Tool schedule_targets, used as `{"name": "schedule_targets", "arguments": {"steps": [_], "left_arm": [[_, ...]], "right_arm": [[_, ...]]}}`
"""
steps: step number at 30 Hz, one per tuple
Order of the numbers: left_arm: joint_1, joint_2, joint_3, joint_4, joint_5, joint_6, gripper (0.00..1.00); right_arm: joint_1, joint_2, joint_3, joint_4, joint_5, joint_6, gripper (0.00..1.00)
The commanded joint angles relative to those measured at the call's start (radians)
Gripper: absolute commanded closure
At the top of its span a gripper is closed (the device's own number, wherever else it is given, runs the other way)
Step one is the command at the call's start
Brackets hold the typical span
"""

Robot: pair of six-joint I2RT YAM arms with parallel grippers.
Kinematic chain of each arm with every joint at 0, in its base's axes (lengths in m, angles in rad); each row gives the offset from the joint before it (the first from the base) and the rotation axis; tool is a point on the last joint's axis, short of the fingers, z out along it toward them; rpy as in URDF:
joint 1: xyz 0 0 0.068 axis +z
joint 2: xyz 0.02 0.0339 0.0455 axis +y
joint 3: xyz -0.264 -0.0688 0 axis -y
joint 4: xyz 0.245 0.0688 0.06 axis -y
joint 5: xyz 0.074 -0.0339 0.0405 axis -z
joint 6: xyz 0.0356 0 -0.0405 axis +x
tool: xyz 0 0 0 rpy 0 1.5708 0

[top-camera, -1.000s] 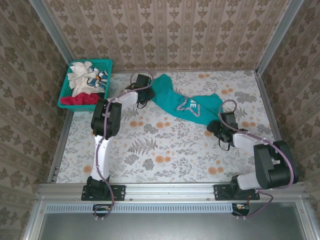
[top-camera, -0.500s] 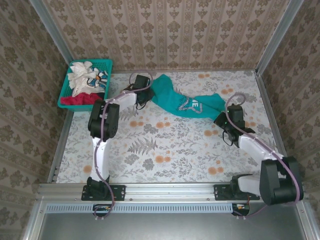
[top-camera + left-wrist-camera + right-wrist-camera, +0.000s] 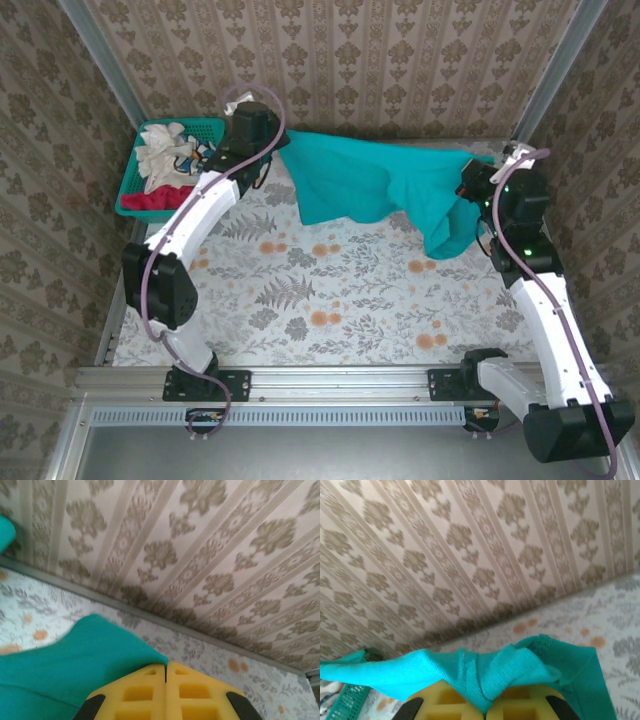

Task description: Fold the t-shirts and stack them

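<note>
Upper left of the overhead view: teal mesh basket (image 3: 127,185) holding a white t-shirt (image 3: 160,155) and a red t-shirt (image 3: 145,200); just right of it, left gripper (image 3: 166,677) pinched shut on one edge of the teal t-shirt (image 3: 370,180); shirt strung across the upper middle, lifted, sagging toward the table (image 3: 330,290); at upper right, right gripper (image 3: 487,705) clamped on a bunched fold of the other edge. Probably light, limp and stretchy; best taken at hem or shoulder corners, pinching doubled cloth against slipping.
</note>
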Motion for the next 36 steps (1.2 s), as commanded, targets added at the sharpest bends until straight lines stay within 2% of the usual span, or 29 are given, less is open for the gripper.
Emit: {"name": "schedule_targets", "arguments": {"steps": [1, 8, 18, 20, 26, 31, 33, 36], "left_arm": [[-0.036, -0.102, 0.002, -0.023, -0.108, 0.115, 1.00], [-0.044, -0.222, -0.025, -0.051, -0.121, 0.183, 1.00], [-0.017, -0.219, -0.083, -0.053, -0.085, 0.154, 1.00], [0.028, -0.183, -0.046, -0.055, -0.064, 0.155, 1.00], [0.054, -0.049, 0.210, -0.122, -0.020, 0.207, 1.00], [0.065, -0.034, 0.371, -0.172, -0.009, 0.259, 1.00], [0.064, -0.074, 0.353, -0.171, -0.015, 0.265, 1.00], [0.063, -0.178, 0.208, -0.142, -0.025, 0.253, 1.00]], "right_arm": [[-0.009, -0.060, 0.059, -0.030, -0.003, -0.060, 1.00], [-0.009, -0.088, 0.083, -0.055, -0.064, -0.055, 1.00], [-0.009, 0.001, 0.086, -0.072, -0.142, -0.041, 1.00], [-0.009, 0.060, 0.130, -0.067, -0.150, -0.049, 1.00], [-0.009, 0.254, 0.326, -0.016, -0.269, -0.010, 1.00], [-0.008, 0.293, 0.462, -0.009, -0.331, 0.011, 1.00], [-0.009, 0.268, 0.467, -0.025, -0.329, 0.009, 1.00], [-0.009, 0.202, 0.412, -0.114, -0.318, 0.008, 1.00]]}}
